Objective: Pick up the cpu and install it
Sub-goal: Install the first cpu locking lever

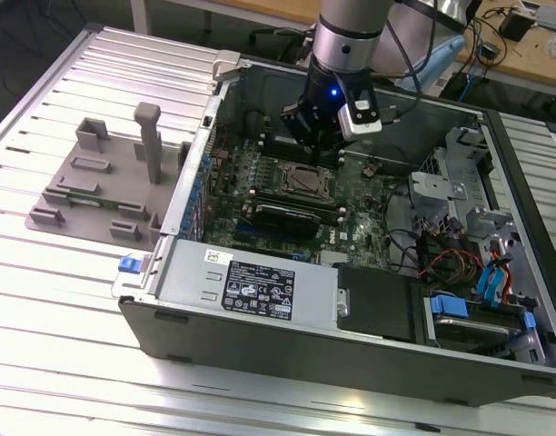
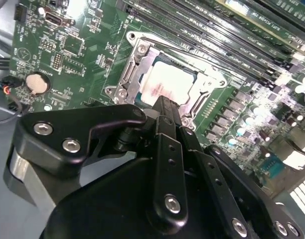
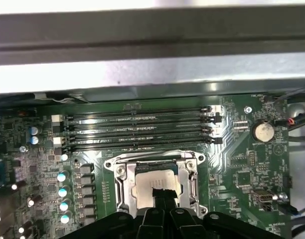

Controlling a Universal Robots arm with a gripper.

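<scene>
Since the cpu (image 2: 167, 82) needs to drop square into the socket frame (image 2: 126, 74) mid-board, I'm hovering my gripper (image 2: 165, 107) right over it w/ fingers pressed together at the tip, touching its shiny top; can't tell if it's fully seated tbh.

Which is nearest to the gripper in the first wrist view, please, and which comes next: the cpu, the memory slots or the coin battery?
1. The cpu, in its socket right at the gripper tip.
2. The memory slots, just beyond the socket.
3. The coin battery, off towards the board's edge.
</scene>
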